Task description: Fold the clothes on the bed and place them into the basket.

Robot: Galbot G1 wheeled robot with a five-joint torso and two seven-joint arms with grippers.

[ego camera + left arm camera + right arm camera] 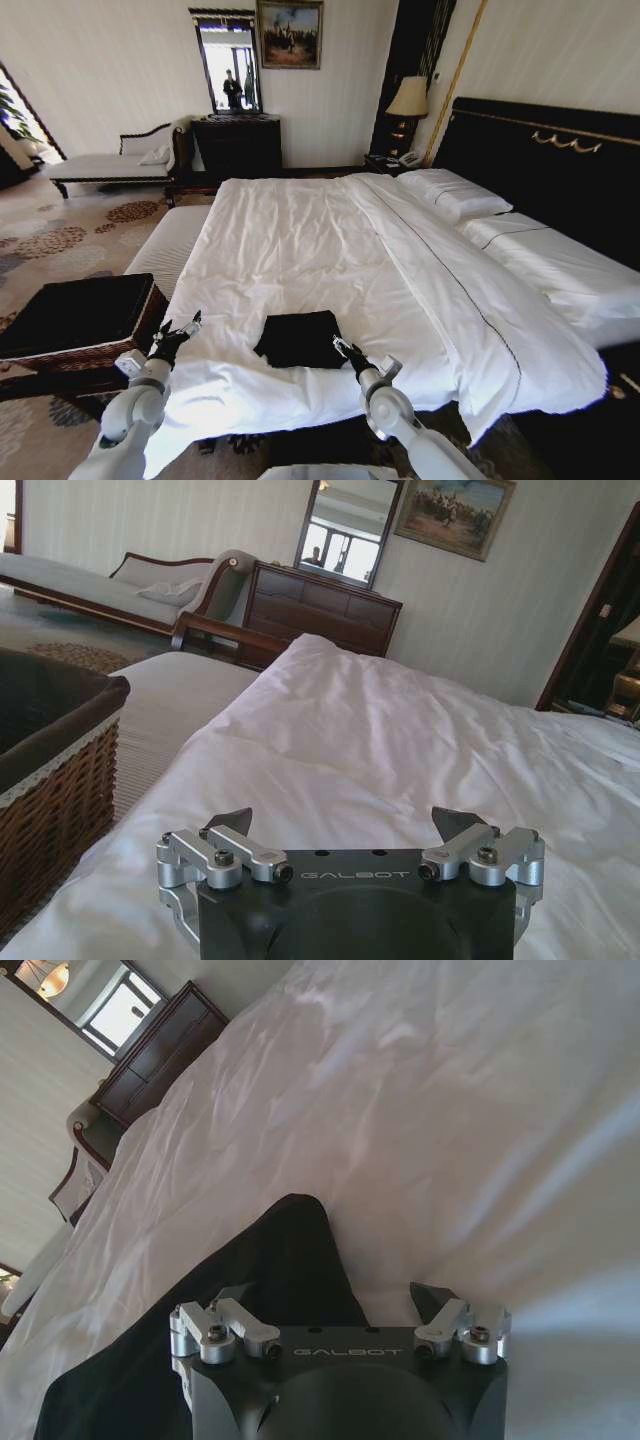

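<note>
- Hotel-style bedroom: large bed with white sheets and tall black gold-trimmed headboard (300, 250), patterned carpet, dark wooden dresser (238, 145) with mirror at the far wall.
- Black soft top (300, 338) lies on the sheet near the bed's near side edge, bunched into a rough, compact rectangle. Lettering not visible.
- Low rectangular brown wicker basket with black lining (75, 318) sits on a dark wooden stand just beside the bed's left corner, apart from the top.
- Left hand (178, 333) is over the near side edge between basket and top, fingers spread, holding nothing.
- Right hand (346, 352) is at the top's right edge, fingers spread; right wrist view shows black fabric directly under it, no pinch yet.
- Handling estimate: light, limp, will sag and unfold if lifted from one point. Best grip: pinch both side edges or corners, one hand each.
</note>
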